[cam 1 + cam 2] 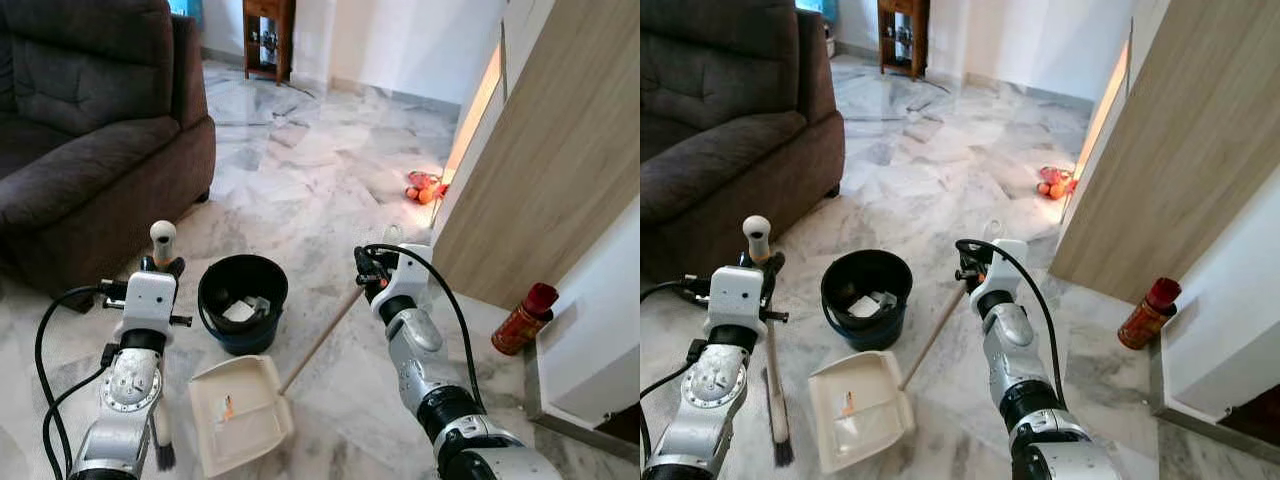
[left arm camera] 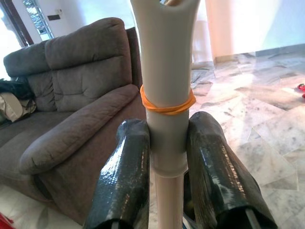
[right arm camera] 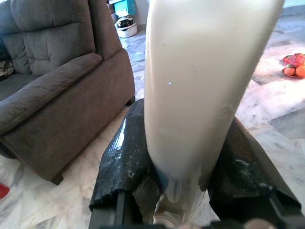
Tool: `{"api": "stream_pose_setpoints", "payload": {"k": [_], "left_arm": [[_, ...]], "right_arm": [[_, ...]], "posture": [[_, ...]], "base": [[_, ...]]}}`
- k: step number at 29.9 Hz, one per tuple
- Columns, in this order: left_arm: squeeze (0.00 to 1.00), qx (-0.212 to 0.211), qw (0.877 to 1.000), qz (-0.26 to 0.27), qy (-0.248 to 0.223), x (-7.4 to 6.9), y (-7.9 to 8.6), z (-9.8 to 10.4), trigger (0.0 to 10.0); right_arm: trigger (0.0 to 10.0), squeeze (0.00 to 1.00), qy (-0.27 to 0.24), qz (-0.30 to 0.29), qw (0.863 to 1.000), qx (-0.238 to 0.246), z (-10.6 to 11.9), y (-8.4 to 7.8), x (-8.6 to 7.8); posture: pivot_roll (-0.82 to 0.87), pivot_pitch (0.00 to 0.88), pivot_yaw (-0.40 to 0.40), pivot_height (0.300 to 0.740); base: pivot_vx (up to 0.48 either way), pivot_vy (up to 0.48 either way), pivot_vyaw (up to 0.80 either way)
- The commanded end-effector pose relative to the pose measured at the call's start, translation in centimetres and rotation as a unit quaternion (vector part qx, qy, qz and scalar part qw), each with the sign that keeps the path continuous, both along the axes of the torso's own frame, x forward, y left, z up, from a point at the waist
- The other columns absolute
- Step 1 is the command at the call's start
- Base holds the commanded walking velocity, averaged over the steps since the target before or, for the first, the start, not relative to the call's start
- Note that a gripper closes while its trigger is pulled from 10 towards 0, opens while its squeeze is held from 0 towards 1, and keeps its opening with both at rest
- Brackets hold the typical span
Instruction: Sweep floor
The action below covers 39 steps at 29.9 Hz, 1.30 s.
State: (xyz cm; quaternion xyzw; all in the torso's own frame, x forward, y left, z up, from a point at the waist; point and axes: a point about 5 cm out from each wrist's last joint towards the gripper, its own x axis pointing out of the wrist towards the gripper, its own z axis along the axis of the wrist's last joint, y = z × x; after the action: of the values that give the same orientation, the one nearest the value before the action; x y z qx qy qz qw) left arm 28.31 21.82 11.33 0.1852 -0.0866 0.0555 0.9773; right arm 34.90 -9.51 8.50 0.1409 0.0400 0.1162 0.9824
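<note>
Broom (image 1: 770, 340) stood near-upright beside the black bucket (image 1: 242, 300), left gripper (image 2: 167, 157) fingers clenched on its smooth, stiff, probably light handle near the top. Right gripper (image 3: 183, 162) fingers clasped the dustpan (image 1: 240, 410) handle; the pan rested on the floor (image 1: 320, 160).

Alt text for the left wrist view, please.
The left gripper clamps its two black fingers on a cream broom handle ringed by an orange rubber band; a grey sofa and marble floor lie behind.
</note>
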Motion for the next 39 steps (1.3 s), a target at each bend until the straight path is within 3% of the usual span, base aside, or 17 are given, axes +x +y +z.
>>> {"api": "stream_pose_setpoints", "payload": {"k": [1,6,10,20,27,39], "left_arm": [[0.00,0.028,0.999,-0.026,-0.020,0.2,-0.9,0.8,10.0],[0.00,0.046,0.998,-0.039,-0.015,0.2,-1.4,0.5,10.0],[0.00,0.048,0.998,-0.040,-0.013,0.2,-1.4,0.3,10.0],[0.00,0.056,0.998,-0.039,-0.004,-0.1,-1.2,-0.1,10.0],[0.00,0.057,0.997,-0.042,-0.003,-0.1,-1.4,-0.2,10.0],[0.00,0.057,0.997,-0.042,-0.002,-0.2,-1.4,-0.4,10.0]], "right_arm": [[10.0,0.00,-0.049,-0.012,0.999,0.003,2.1,-0.4,0.8],[10.0,0.00,-0.059,-0.011,0.998,0.005,2.7,-0.4,1.0],[10.0,0.00,-0.080,0.002,0.996,-0.027,3.1,-0.7,1.0],[10.0,0.00,-0.125,-0.048,0.991,-0.022,4.6,-3.5,0.1],[10.0,0.00,-0.136,-0.056,0.989,-0.028,5.3,-4.6,-0.6],[10.0,0.00,-0.193,-0.069,0.979,-0.008,10.5,-5.1,-0.5]], "posture": [[0.23,0.000,-0.094,0.740],[0.23,0.000,-0.092,0.740],[0.23,0.000,-0.092,0.740],[0.22,0.000,-0.087,0.740],[0.21,0.000,-0.086,0.740],[0.21,0.000,-0.088,0.740]], "base": [[0.000,0.000,0.00],[0.000,0.000,0.00],[0.000,0.000,0.00],[0.000,0.000,0.00],[0.000,0.000,0.00],[0.000,0.000,0.00]]}}
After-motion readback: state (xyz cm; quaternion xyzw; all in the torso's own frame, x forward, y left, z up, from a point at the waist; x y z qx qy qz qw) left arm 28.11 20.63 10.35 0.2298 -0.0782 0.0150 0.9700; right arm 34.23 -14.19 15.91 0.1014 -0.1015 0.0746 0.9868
